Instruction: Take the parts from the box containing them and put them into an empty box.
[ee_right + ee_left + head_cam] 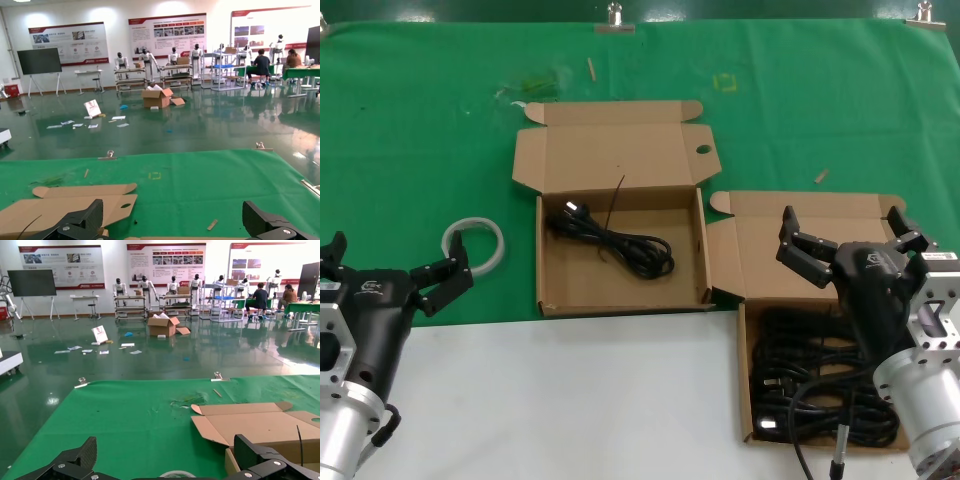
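While right tool [847, 236] gapes wide over full box [748, 380] | one cord [610, 238] in other box [548, 285] | left tool [392, 268] wide

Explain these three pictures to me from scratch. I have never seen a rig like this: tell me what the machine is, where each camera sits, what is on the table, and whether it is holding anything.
This is a two-armed robot. The head view looks down from its head onto a table with a green cloth. The other two pictures come from cameras on its wrists, looking past the fingers into a hall beyond.

The left gripper waits open at the near left, beside a white ring. The right gripper hangs open above the right box, which is full of black power cords. Neither gripper holds anything.

The middle box has its lid folded back and holds one cord.
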Available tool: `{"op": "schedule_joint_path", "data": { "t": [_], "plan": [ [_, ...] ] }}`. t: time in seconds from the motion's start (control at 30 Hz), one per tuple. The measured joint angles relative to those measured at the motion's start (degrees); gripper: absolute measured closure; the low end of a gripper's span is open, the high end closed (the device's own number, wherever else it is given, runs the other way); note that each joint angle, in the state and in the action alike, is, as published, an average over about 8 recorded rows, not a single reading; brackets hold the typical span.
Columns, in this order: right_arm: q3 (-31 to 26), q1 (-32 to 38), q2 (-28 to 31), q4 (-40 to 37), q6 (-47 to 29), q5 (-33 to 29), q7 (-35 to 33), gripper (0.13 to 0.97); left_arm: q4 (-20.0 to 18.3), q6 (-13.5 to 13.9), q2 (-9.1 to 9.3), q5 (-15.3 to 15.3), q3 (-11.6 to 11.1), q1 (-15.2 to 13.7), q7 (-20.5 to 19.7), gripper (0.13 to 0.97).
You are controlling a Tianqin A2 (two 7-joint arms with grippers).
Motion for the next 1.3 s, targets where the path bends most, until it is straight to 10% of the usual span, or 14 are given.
{"op": "schedule_joint_path", "data": {
  "t": [1.3],
  "plan": [
    [0.0,0.0,0.0,0.0,0.0,0.0,0.0,0.129,0.0,0.0,0.0,0.0,0.0,0.0,0.0,0.132]
  ]
}}
